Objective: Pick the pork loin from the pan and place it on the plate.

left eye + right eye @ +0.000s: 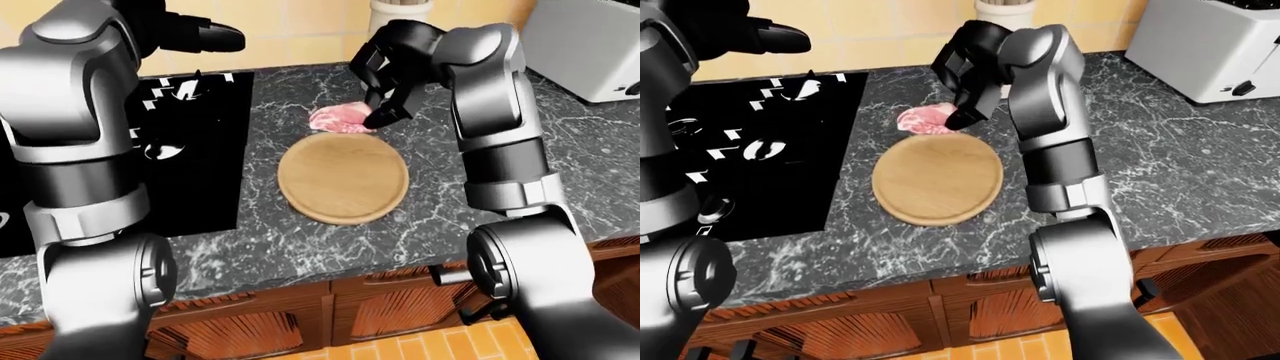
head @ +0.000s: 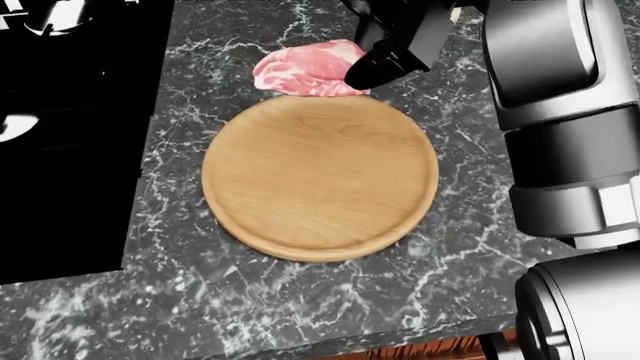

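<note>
The pink pork loin (image 2: 305, 69) hangs just past the top rim of the round wooden plate (image 2: 320, 176) in the head view, overlapping that rim slightly. My right hand (image 2: 375, 64) is shut on the meat's right end, its black fingers covering that part. My left hand (image 1: 205, 35) is raised high over the black stove at the top left of the left-eye view, fingers stretched out and holding nothing. No pan can be made out on the dark stove.
The black stove top (image 2: 70, 135) fills the left of the head view, beside the marble counter (image 2: 300, 300). A white appliance (image 1: 1210, 45) stands at the counter's far right. A pale jar (image 1: 400, 11) sits by the wall. Wooden cabinets (image 1: 260, 322) lie below the counter's edge.
</note>
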`<state>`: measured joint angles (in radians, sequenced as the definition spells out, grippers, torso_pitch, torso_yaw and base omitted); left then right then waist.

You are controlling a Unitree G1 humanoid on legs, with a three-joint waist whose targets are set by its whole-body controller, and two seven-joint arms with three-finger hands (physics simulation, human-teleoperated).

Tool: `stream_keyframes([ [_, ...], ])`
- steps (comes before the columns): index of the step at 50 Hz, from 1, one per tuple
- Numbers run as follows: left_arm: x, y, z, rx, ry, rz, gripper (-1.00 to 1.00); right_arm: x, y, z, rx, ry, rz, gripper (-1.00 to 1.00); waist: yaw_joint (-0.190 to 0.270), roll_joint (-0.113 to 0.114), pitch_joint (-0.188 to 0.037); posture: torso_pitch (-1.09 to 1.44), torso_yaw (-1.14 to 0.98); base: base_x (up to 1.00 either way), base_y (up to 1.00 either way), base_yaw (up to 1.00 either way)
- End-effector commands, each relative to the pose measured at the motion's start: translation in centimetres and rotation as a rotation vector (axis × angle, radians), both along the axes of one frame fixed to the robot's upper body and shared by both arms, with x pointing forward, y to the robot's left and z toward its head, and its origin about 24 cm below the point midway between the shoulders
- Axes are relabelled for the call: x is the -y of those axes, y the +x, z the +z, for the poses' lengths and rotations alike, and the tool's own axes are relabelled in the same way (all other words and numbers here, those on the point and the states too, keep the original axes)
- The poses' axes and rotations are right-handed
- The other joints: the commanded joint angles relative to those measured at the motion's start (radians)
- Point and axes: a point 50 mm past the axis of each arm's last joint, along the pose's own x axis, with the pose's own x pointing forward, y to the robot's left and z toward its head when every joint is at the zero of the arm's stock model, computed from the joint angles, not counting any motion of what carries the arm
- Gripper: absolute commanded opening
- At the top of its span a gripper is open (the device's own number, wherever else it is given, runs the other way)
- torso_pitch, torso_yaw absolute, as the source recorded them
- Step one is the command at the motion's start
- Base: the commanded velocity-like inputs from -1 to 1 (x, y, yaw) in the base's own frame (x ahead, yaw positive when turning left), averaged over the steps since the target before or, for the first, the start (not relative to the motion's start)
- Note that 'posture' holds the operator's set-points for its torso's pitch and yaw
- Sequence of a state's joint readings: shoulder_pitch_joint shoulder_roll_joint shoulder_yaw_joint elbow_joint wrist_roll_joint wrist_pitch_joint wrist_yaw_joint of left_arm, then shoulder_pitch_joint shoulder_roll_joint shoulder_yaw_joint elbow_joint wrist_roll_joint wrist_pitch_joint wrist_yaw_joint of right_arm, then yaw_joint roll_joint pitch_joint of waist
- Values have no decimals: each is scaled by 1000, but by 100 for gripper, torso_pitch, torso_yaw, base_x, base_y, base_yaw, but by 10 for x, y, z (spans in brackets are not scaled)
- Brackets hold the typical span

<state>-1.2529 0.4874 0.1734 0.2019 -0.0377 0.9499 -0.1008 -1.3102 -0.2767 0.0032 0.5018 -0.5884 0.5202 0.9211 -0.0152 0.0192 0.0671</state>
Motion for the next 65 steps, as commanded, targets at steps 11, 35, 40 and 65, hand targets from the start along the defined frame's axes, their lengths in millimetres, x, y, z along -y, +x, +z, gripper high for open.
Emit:
stream_keyframes([
  [11, 4, -8, 23, 101, 15, -4, 100, 7, -11, 2, 38, -41, -1, -100, 0, 1, -37, 0, 0, 0, 0, 0],
  [35, 5, -9, 23, 101, 16, -4, 100, 6, -13, -10, 10, -83, -2, -100, -2, 3, -39, 0, 0, 0, 0, 0],
  [40, 6, -8, 21, 98, 16, -6, 100, 3, -10, -11, 12, -79, -6, -100, -3, 5, -40, 0, 0, 0, 0, 0],
  [65, 5, -9, 23, 100, 16, -4, 100, -3, -3, -43, -15, -136, -23, -100, -2, 4, -44, 0, 0, 0, 0, 0],
])
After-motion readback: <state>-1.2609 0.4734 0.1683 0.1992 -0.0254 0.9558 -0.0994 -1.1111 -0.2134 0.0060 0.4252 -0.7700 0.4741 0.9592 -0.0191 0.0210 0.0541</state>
